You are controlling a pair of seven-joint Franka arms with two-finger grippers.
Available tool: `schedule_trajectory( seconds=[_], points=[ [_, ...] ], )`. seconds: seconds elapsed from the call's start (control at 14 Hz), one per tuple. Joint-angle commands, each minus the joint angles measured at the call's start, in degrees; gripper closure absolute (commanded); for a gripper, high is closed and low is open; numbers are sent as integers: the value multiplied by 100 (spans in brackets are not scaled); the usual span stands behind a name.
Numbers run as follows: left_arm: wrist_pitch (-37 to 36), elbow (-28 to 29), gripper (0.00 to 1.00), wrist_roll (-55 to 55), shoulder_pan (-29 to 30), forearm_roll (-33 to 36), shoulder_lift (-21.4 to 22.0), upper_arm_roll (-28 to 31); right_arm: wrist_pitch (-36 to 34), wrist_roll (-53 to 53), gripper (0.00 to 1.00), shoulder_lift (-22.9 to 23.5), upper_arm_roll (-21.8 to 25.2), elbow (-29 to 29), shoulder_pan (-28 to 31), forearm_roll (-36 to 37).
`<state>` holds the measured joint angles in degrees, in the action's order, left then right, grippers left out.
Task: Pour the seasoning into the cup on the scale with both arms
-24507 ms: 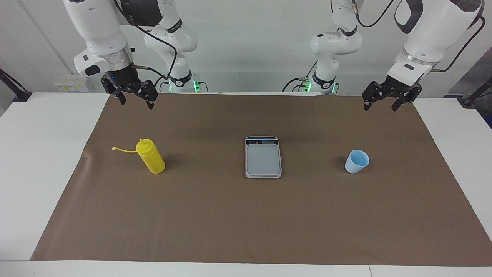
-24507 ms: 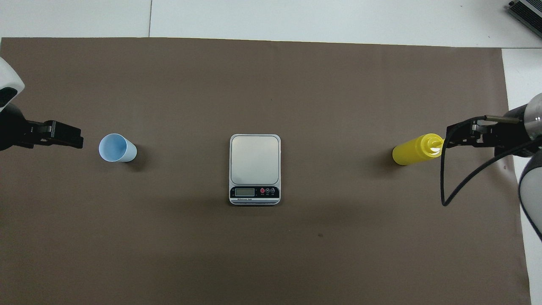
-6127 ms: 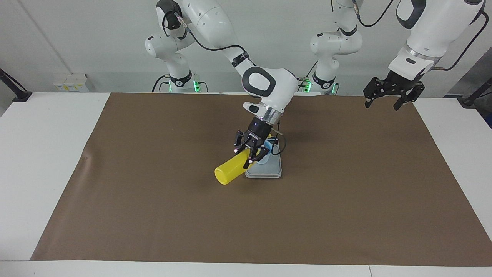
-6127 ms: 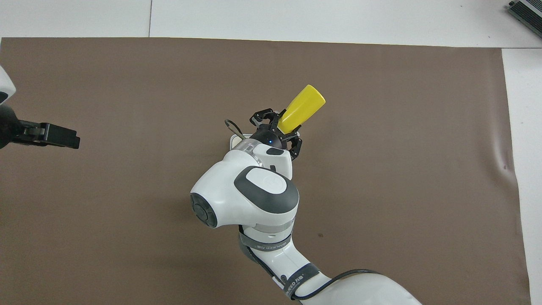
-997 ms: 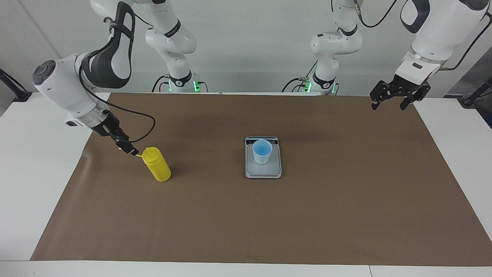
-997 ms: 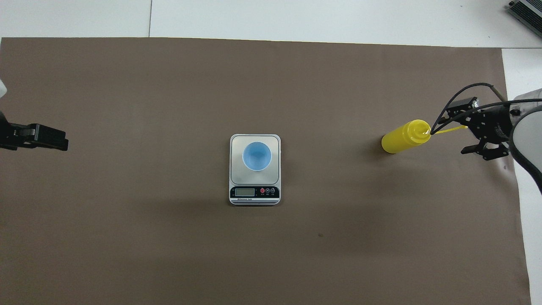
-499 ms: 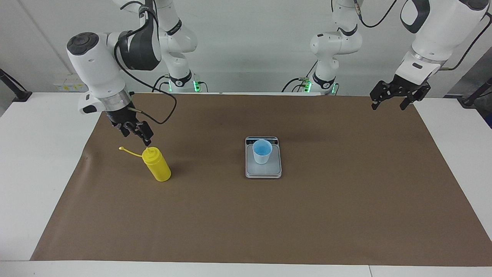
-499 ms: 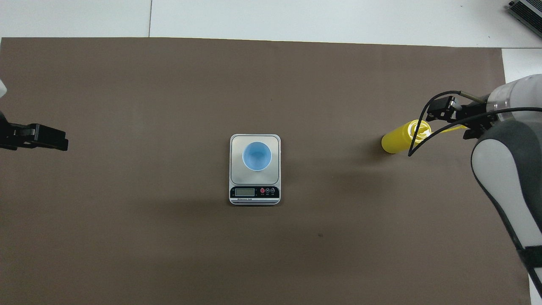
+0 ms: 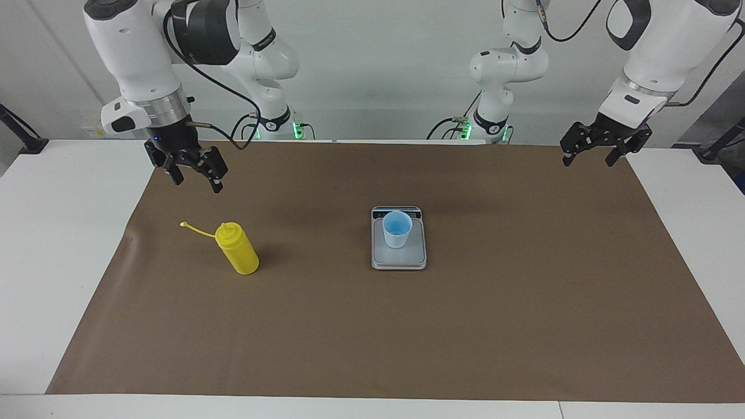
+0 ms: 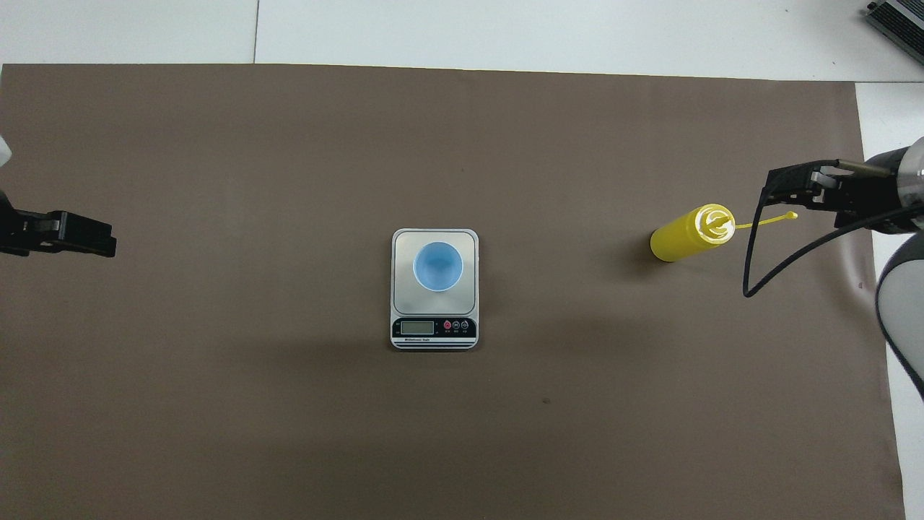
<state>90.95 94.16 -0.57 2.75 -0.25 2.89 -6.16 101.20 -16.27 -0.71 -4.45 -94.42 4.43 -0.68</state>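
Observation:
The yellow seasoning bottle [image 9: 237,251] stands upright on the brown mat toward the right arm's end of the table, its cap strap [image 9: 195,228] sticking out sideways. It also shows in the overhead view [image 10: 686,235]. The light blue cup [image 9: 397,230] stands on the scale [image 9: 398,259] at the middle of the mat; from overhead the cup [image 10: 437,266] sits on the scale's plate [image 10: 401,245]. My right gripper [image 9: 196,181] is open and empty, raised above the mat, apart from the bottle. My left gripper [image 9: 586,162] is open and empty, waiting over the mat's left side.
The brown mat [image 9: 372,326] covers most of the white table [image 9: 52,244]. The scale's display strip [image 10: 433,328] faces the robots. A grey device [image 10: 899,18] lies at the table's corner farthest from the robots.
My right gripper has risen and drawn back from the bottle's top toward the robots. The bottle stands free with its strap loose. The left arm has not moved.

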Motion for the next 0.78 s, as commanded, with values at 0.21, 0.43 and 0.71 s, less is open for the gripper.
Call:
schedule_trajectory(
  seconds=[0.21,0.43,0.71],
  points=[
    [-51,129,0,48,59,-2,142,-26,-1294,98,0,335,-170,1049,-144,665],
    [-51,129,0,48,59,-2,133,-26,-1226,115,0,239,-170,672,-215,560],
    [-51,129,0,48,59,-2,133,-26,-1217,438,0,116,-170,443,-232,341]
  ],
)
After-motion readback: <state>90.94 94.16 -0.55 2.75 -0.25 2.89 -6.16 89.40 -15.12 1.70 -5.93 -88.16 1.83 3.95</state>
